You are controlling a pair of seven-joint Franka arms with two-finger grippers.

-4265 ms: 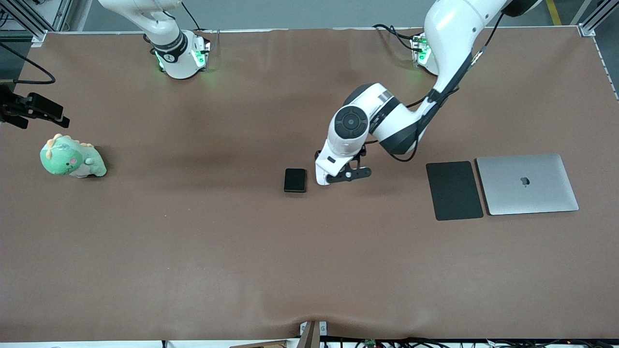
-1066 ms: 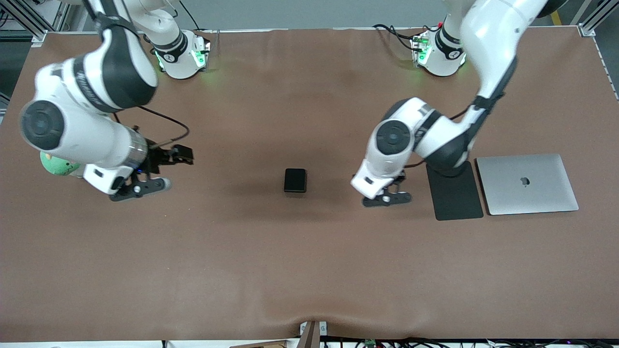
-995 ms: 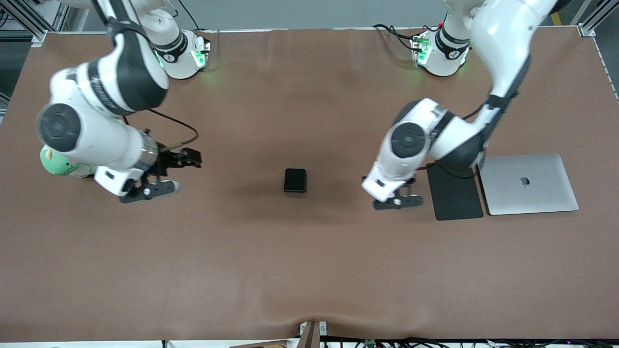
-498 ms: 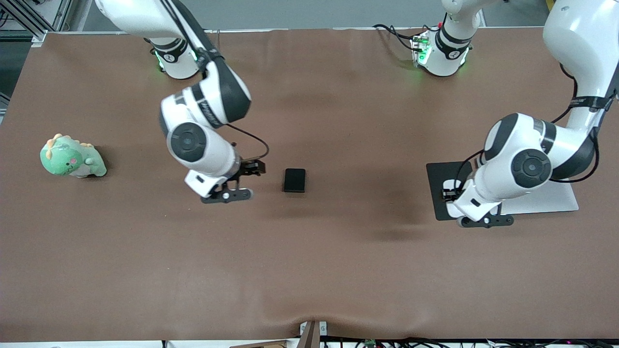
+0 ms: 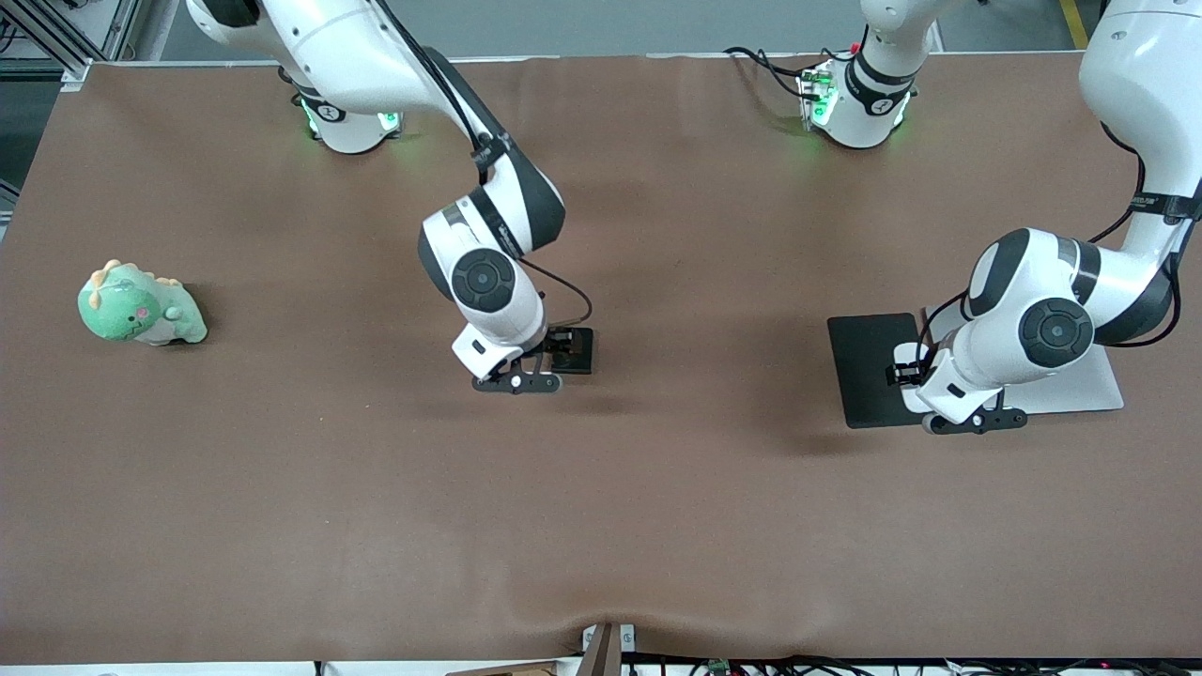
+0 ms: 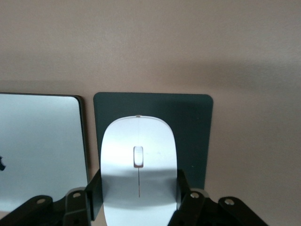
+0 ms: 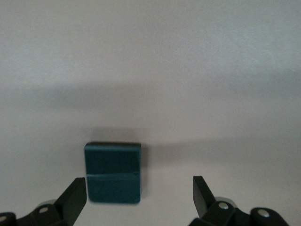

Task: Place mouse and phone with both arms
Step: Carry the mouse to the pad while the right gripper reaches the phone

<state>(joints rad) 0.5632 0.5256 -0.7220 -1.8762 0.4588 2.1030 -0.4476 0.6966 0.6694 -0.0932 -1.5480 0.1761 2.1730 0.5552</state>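
The black phone (image 5: pixel 579 347) lies flat near the table's middle. My right gripper (image 5: pixel 518 379) is open over it. In the right wrist view the phone (image 7: pixel 113 172) sits off-centre between the spread fingers (image 7: pixel 75 194), close to one and untouched by either; the gripper (image 7: pixel 138 195) holds nothing. My left gripper (image 5: pixel 972 420) is over the black mat (image 5: pixel 869 371). In the left wrist view it (image 6: pixel 138 200) is shut on the white mouse (image 6: pixel 138 160) and holds it over the mat (image 6: pixel 197 127). In the front view the left hand hides only part of the mouse.
A closed silver laptop (image 5: pixel 1080 394) lies beside the mat, toward the left arm's end, and also shows in the left wrist view (image 6: pixel 42 146). A green dinosaur toy (image 5: pixel 141 305) sits at the right arm's end. Brown table around them.
My right arm swung from the dinosaur's end to the phone. My left arm carried the mouse from beside the phone to over the mat. The phone has not moved.
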